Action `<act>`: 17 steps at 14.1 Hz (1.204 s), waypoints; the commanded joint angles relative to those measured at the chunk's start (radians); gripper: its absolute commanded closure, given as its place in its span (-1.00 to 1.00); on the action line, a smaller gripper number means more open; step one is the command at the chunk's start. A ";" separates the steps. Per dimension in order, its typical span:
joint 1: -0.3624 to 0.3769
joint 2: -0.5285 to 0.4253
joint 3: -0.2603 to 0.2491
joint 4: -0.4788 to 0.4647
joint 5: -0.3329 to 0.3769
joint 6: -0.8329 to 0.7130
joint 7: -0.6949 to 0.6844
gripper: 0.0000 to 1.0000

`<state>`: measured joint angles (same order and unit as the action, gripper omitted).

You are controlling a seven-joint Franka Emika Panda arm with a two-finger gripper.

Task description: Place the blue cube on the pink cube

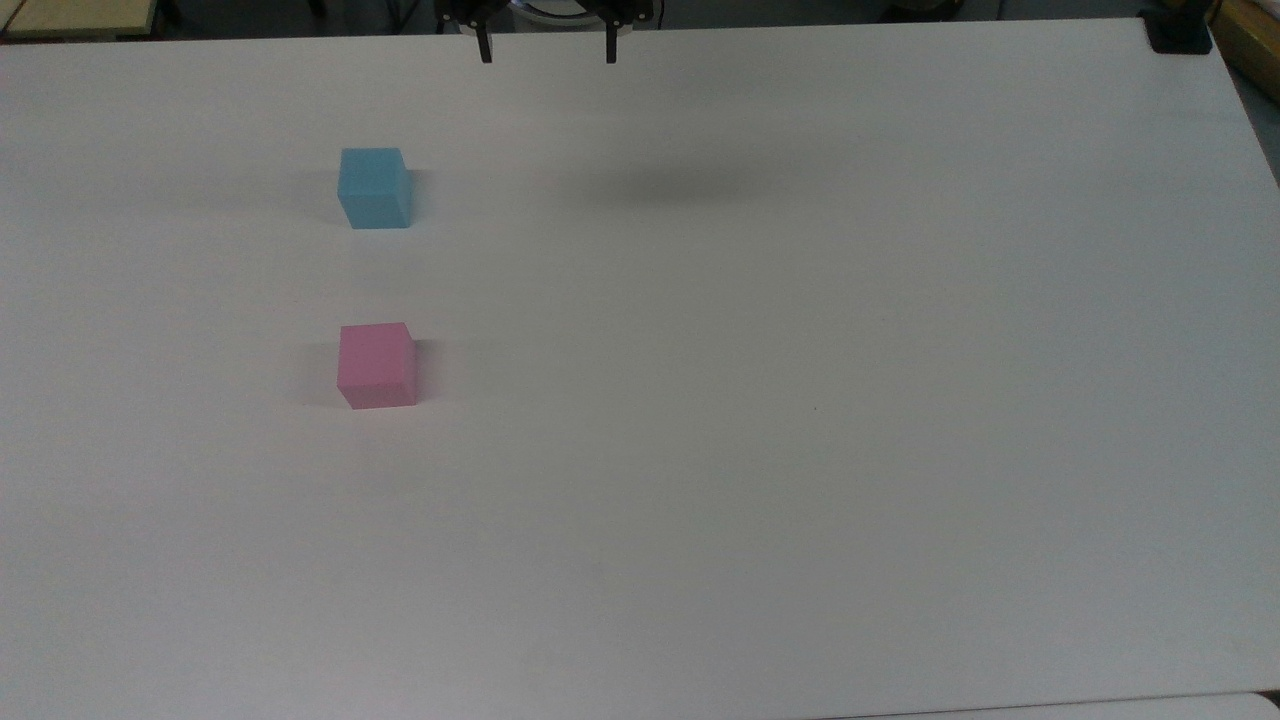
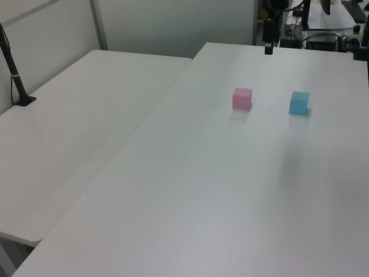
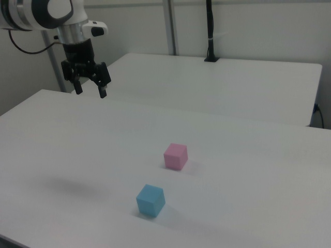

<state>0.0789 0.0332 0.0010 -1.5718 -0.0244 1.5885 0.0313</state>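
Observation:
A light blue cube (image 1: pixel 374 188) rests on the white table (image 1: pixel 800 400), at the upper left of the top view. The pink cube (image 1: pixel 377 365) sits a short way below it in the top view, apart from it. Both appear in the left view, pink cube (image 2: pixel 242 98) to the left of blue cube (image 2: pixel 299 103), and in the right view, pink cube (image 3: pixel 176 156) behind blue cube (image 3: pixel 150 200). My gripper (image 3: pixel 91 89) hangs open and empty high above the table, far from both cubes; its fingertips (image 1: pixel 486 55) poke in at the top view's top edge.
A second white table (image 2: pixel 75 115) adjoins on the left view's left, with a black clamped pole (image 2: pixel 14 75) at its edge. A black clamp (image 1: pixel 1178 35) sits at the top view's upper right corner. A monitor and cables (image 2: pixel 323 23) lie beyond the far edge.

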 commanded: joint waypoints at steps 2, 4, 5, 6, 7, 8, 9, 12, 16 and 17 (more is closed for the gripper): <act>-0.008 -0.001 0.005 0.010 0.012 0.001 0.018 -1.00; -0.010 -0.001 0.005 0.010 0.012 0.001 0.018 -1.00; -0.010 -0.001 0.005 0.010 0.012 0.001 0.018 -1.00; -0.010 -0.001 0.005 0.010 0.012 0.001 0.018 -1.00; -0.010 -0.001 0.005 0.010 0.012 0.002 0.018 -1.00; -0.008 -0.001 0.005 0.010 0.012 0.002 0.018 -1.00; -0.008 -0.001 0.005 0.010 0.012 0.002 0.018 -1.00; -0.008 -0.001 0.005 0.010 0.012 0.004 0.018 -1.00; -0.011 -0.053 0.005 -0.037 0.012 0.005 0.016 -1.00; -0.010 -0.079 0.005 -0.068 0.011 0.007 0.009 -1.00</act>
<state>0.0744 0.0259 0.0009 -1.5729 -0.0244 1.5885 0.0318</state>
